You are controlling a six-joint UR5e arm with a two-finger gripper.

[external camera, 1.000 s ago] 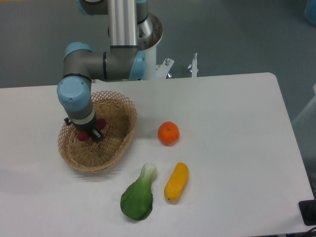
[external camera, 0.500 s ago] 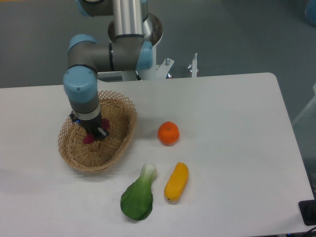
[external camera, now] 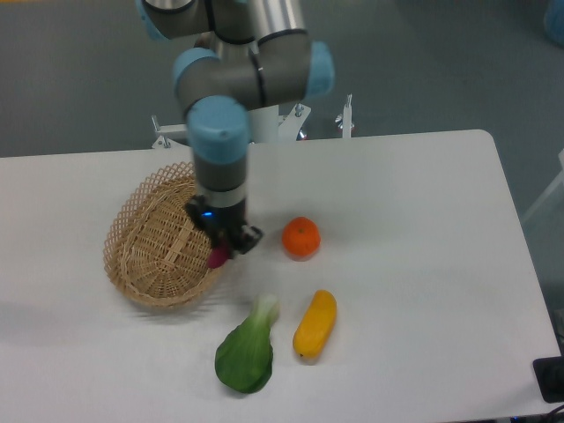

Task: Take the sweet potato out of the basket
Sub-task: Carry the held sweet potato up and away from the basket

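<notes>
The small magenta-purple smooth tuber, i.e. the sweet potato point(external camera: 216, 256), is being pinched by the black two-finger gripper point(external camera: 227, 244), w/ only its lower end showing under the fingers. It is being carried over the right-hand rim of the oval tan woven wicker basket point(external camera: 159, 256); whether it is fully clear of the rim cannot be told.

Handling, as judged: the tuber is probably being treated as a light, stiff item w/ a smooth, rounded skin, so slipping or pivoting is likely if it is being gripped near an end. A hold across the middle of its length, approx. square to the long axis, is being judged safest; the actual grip point is hidden by the fingers. Fragility is being rated low.

Vs. the frame 0.5 s earlier: the arm is being swung to the right and the gripper is now being seen near the basket's right edge instead of deep inside it, w/ the tuber being taken along. The basket is being left empty and appears unmoved. The round orange fruit point(external camera: 300, 237), the yellow-orange oblong vegetable point(external camera: 315, 323) and the green leafy bok choy point(external camera: 247, 347) are being left unmoved on the white table point(external camera: 423, 264).
</notes>
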